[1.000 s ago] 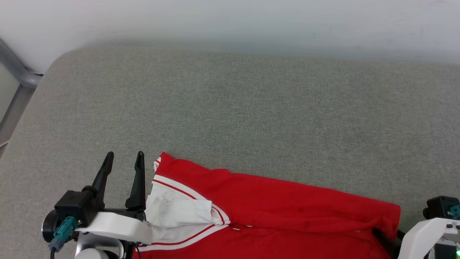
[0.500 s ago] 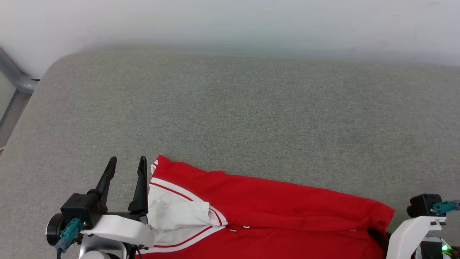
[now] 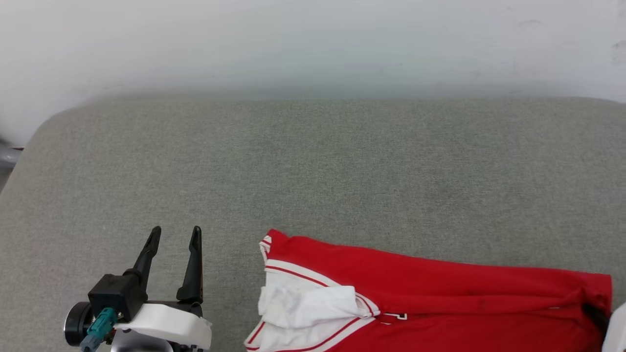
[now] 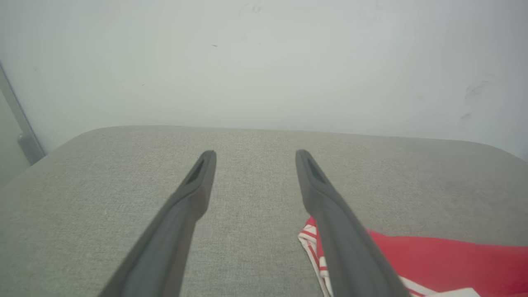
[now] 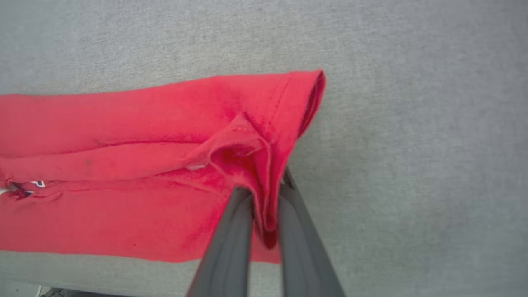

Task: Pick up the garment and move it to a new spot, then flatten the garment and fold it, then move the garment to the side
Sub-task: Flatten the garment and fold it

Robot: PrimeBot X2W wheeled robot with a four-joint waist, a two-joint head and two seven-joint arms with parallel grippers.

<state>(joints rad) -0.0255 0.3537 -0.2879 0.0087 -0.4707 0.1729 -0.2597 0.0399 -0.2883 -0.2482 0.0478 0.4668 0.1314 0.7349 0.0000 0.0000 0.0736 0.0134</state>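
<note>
R gripper (image 5: 265, 185) pinches hem of red white-sleeved jersey tee (image 3: 440, 288); L gripper (image 3: 176, 230) wide, empty. Drag fast along grey fabric cushion's (image 3: 313, 166) near edge, keeping folds.

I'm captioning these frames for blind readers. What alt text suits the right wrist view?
The right gripper, with two long dark fingers, is shut on a bunched edge at one end of a folded red jersey garment. The garment lies stretched across a grey woven fabric surface.
</note>
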